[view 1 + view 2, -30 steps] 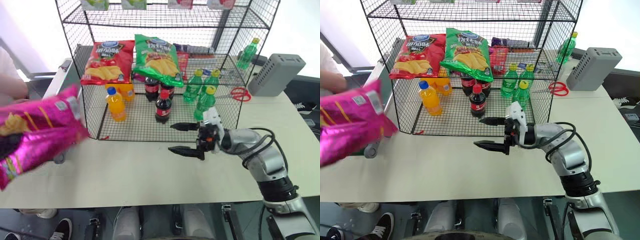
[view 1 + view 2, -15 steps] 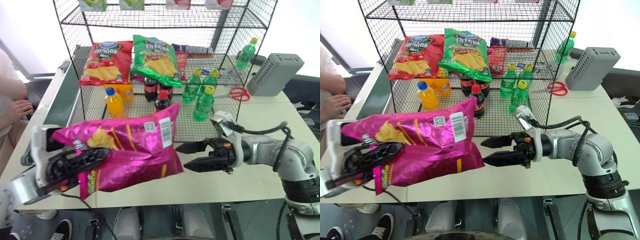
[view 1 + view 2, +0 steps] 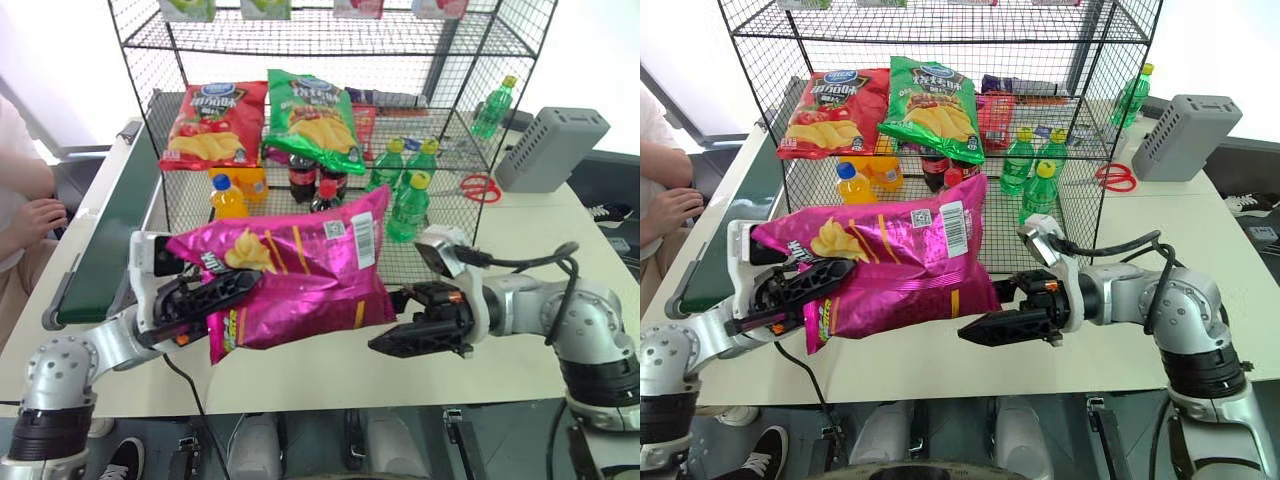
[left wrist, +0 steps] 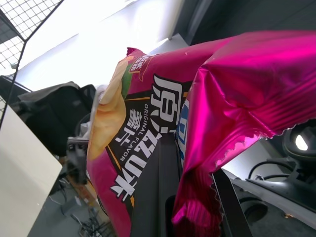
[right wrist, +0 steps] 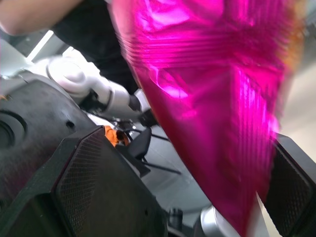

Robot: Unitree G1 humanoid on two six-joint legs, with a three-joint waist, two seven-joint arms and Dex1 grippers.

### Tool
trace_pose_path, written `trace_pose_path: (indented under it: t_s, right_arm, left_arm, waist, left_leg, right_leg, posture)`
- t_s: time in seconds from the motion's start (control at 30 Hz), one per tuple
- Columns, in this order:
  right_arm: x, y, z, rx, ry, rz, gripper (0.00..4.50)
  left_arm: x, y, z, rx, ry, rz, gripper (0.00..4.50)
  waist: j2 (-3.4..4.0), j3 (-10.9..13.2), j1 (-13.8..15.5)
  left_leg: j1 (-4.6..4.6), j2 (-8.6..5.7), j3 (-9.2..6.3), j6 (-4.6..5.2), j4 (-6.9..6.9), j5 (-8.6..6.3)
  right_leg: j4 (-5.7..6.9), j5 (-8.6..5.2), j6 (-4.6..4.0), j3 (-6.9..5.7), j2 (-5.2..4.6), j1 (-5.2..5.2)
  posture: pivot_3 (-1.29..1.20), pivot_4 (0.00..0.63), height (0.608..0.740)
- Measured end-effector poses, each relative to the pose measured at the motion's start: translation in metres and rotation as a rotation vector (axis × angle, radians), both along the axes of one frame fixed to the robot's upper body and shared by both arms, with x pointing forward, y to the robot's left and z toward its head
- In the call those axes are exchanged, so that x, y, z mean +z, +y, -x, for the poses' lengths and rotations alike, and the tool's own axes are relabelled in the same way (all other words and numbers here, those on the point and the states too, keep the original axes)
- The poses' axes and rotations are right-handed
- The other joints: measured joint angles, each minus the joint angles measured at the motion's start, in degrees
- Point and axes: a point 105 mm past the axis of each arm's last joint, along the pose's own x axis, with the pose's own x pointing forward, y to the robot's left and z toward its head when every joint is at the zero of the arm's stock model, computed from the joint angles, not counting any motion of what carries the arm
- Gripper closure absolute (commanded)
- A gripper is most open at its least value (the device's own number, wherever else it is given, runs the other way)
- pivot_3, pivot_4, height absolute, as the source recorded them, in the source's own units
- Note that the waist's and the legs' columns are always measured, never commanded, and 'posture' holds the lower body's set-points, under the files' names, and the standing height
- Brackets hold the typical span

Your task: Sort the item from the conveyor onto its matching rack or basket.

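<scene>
Currently we count one magenta chip bag, glossy, yellow chips pictured, barcode facing up, held level above the table's front edge before the wire rack. Our left gripper is clamped on its near end; the right gripper, fingers spread wide, straddles the far end without pinching it. Inside the rack: one red bag, one green bag, two orange bottles. We see one conveyor at left.
</scene>
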Motion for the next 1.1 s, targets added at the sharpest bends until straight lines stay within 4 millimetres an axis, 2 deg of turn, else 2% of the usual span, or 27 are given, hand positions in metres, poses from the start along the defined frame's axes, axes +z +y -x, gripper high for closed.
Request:
trace_pose_path:
  t_s: [0.37, 0.47, 0.67, 0.7, 0.73, 0.83, 1.03, 1.07, 1.1]
  right_arm:
    - [-0.001, 0.006, -0.009, -0.051, -0.01, -0.029, 0.0]
    - [-0.003, 0.007, -0.011, -0.057, 0.008, -0.035, 0.85]
    - [-0.005, 0.007, -0.011, -0.061, 0.005, -0.027, 3.87]
    - [-0.005, 0.007, -0.013, -0.068, -0.002, -0.024, 4.13]
    - [-0.005, 0.007, -0.013, -0.072, -0.007, -0.021, 4.14]
    - [-0.006, 0.006, -0.016, -0.088, -0.03, -0.011, 4.14]
    - [-0.011, -0.001, -0.026, -0.158, -0.164, 0.074, 4.14]
    - [-0.014, -0.008, -0.028, -0.189, -0.222, 0.125, 4.14]
    - [-0.016, -0.014, -0.031, -0.218, -0.272, 0.17, 4.14]
  left_arm:
    - [-0.009, -0.004, -0.001, 0.007, 0.025, -0.001, 4.46]
    - [-0.012, -0.005, -0.004, 0.029, 0.021, -0.014, 4.5]
    - [-0.017, -0.007, -0.01, 0.089, 0.0, -0.035, 4.5]
    - [-0.018, -0.007, -0.011, 0.095, -0.001, -0.035, 4.5]
    - [-0.018, -0.008, -0.012, 0.103, -0.004, -0.038, 4.5]
    - [-0.019, -0.005, -0.015, 0.127, -0.007, -0.043, 3.56]
    - [-0.015, 0.013, -0.021, 0.213, -0.037, -0.076, 0.65]
    - [-0.017, 0.016, -0.022, 0.246, -0.053, -0.105, 0.23]
    - [-0.02, 0.021, -0.022, 0.283, -0.062, -0.129, 0.0]
  waist:
    - [0.0, 0.0, 0.0]
    - [0.01, 0.0, 0.0]
    - [0.0, 0.0, 0.0]
    - [0.0, 0.0, 0.0]
    - [0.0, 0.0, 0.0]
    - [0.0, 0.0, 0.0]
    - [0.0, 0.0, 0.0]
    - [0.02, 0.0, 0.1]
    - [0.02, 0.0, 0.1]
  left_leg:
    - [-0.03, 0.0, -0.01, 0.0, 0.0, 0.0]
    - [-0.03, 0.0, -0.01, 0.0, 0.0, 0.0]
    - [-0.04, 0.0, -0.01, 0.0, 0.0, 0.0]
    - [-0.05, 0.0, -0.01, 0.0, 0.0, 0.0]
    - [-0.04, 0.0, -0.01, 0.0, 0.0, 0.0]
    - [-0.04, 0.0, -0.01, 0.0, 0.0, 0.0]
    - [-0.06, 0.0, -0.01, 0.0, -0.01, 0.0]
    - [-0.1, -0.01, 0.0, 0.0, -0.01, 0.0]
    - [-0.12, -0.02, 0.02, 0.0, -0.01, 0.0]
  right_leg:
    - [-0.04, 0.0, 0.0, 0.0, -0.01, -0.01]
    - [-0.04, 0.0, 0.0, 0.0, -0.01, -0.02]
    - [-0.04, 0.0, 0.0, 0.0, -0.01, -0.02]
    - [-0.04, 0.0, 0.0, 0.0, -0.01, -0.02]
    - [-0.04, 0.0, 0.0, 0.0, -0.01, -0.02]
    - [-0.04, 0.0, 0.0, 0.0, -0.01, -0.02]
    - [-0.05, 0.0, 0.0, 0.0, -0.01, -0.04]
    - [-0.08, 0.0, 0.01, 0.0, -0.02, -0.06]
    - [-0.12, 0.0, 0.01, -0.01, -0.02, -0.06]
  posture:
    - [0.0, 0.15, 0.74]
    - [0.0, 0.15, 0.74]
    - [0.0, 0.15, 0.74]
    - [0.0, 0.15, 0.74]
    - [0.0, 0.15, 0.74]
    - [0.0, 0.15, 0.74]
    - [0.0, 0.15, 0.74]
    - [0.0, 0.15, 0.74]
    - [0.0, 0.15, 0.74]
